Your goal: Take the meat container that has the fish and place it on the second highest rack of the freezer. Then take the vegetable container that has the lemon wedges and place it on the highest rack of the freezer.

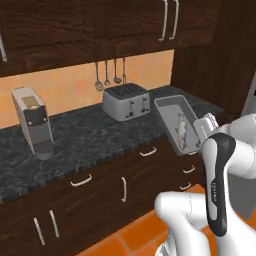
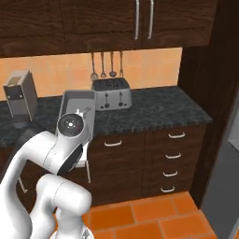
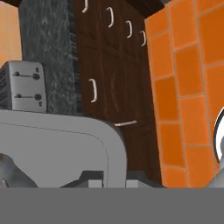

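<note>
The meat container (image 1: 172, 120), a shallow grey tray, hangs tilted in the air just in front of the counter edge, with the small silvery fish (image 1: 182, 131) lying in it. My gripper (image 1: 204, 125) is shut on the tray's near rim. In the right base view the meat container (image 2: 77, 103) shows above my arm's round joint. In the hand view the tray's grey wall (image 3: 65, 146) lies right before my gripper (image 3: 109, 179). A grey strip of the freezer (image 2: 226, 172) shows at the right edge. The vegetable container and the lemon wedges are out of view.
A silver toaster (image 1: 126, 102) stands on the dark speckled counter (image 1: 75, 140) by the wall, under hanging utensils (image 1: 110, 75). A coffee machine (image 1: 32, 122) stands to its left. Dark wood drawers (image 2: 170, 158) sit below, upper cabinets above, orange floor tiles (image 2: 140, 219) underneath.
</note>
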Robot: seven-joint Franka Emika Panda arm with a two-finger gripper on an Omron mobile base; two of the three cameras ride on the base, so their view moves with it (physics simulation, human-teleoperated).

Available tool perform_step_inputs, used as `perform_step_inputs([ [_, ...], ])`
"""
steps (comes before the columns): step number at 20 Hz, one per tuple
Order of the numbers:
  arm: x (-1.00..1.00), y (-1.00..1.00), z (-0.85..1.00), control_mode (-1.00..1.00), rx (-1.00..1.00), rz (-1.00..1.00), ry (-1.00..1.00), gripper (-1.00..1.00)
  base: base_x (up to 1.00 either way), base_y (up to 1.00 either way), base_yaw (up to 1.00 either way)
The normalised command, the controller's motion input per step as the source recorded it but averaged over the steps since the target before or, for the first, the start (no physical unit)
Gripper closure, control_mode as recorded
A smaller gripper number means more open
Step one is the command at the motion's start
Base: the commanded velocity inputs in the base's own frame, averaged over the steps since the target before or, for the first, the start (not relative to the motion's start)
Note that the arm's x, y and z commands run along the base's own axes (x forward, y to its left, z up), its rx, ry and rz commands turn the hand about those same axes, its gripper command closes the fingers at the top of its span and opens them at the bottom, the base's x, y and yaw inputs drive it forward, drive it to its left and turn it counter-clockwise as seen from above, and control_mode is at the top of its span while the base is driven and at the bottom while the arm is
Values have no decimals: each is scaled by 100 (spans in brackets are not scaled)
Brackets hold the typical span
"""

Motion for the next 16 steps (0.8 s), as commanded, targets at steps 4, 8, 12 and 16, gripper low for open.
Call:
perform_step_inputs([
  [4, 0, 0, 0, 100, 0, 0, 0, 100, 0, 0, -46],
  [8, 0, 0, 0, 100, 0, 0, 0, 100, 0, 0, -48],
  [12, 0, 0, 0, 100, 0, 0, 0, 100, 0, 4, -49],
  [16, 0, 0, 0, 100, 0, 0, 0, 100, 0, 4, -51],
])
